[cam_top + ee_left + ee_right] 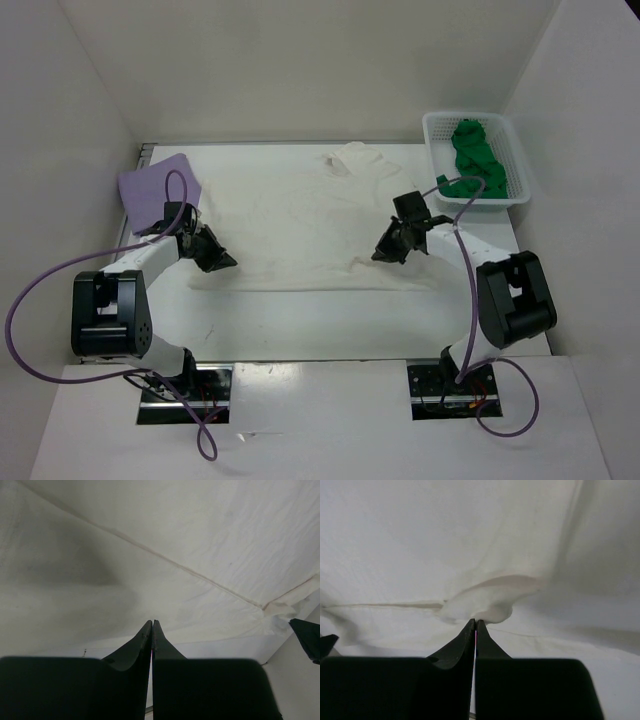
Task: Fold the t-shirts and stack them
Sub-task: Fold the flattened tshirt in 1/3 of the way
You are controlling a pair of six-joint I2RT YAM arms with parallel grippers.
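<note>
The cream white t-shirt lies spread across the middle of the table. My left gripper is shut at its lower left edge; in the left wrist view the closed tips meet the cloth near its hem. My right gripper is shut on the shirt's lower right part; in the right wrist view the tips pinch a raised fold of cloth. The lavender purple t-shirt lies folded at the far left. The bright green t-shirt lies crumpled in the basket.
A white mesh basket stands at the back right corner. White walls close in the table on the left, back and right. Purple cables loop from both arms near the front edge.
</note>
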